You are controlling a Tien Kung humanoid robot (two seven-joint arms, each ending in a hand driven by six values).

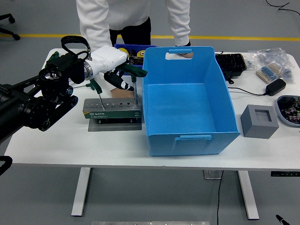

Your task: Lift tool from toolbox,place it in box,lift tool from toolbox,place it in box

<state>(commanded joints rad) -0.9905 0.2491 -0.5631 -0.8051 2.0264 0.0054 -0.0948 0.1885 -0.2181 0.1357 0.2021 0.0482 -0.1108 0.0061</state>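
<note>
White surface (56, 140) on a grey floor, a person standing at its far side; the blue box (187, 101) sits empty, so nothing is delivered yet; both green-handled tools (135, 75) stand in the toolbox (112, 108); left hand (119, 77), fingers curled at the right one's handle, firm grip unclear.

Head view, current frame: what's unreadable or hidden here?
- Left robot hand: its white shell hides the contact with the green T-handle screwdriver; grasp unclear.
- Small blue bin at the table's far side: contents blocked by the hand and the large blue plastic box.
- Grey SATA tool holder: hole labels too small.
- Right arm: not in view.
</note>
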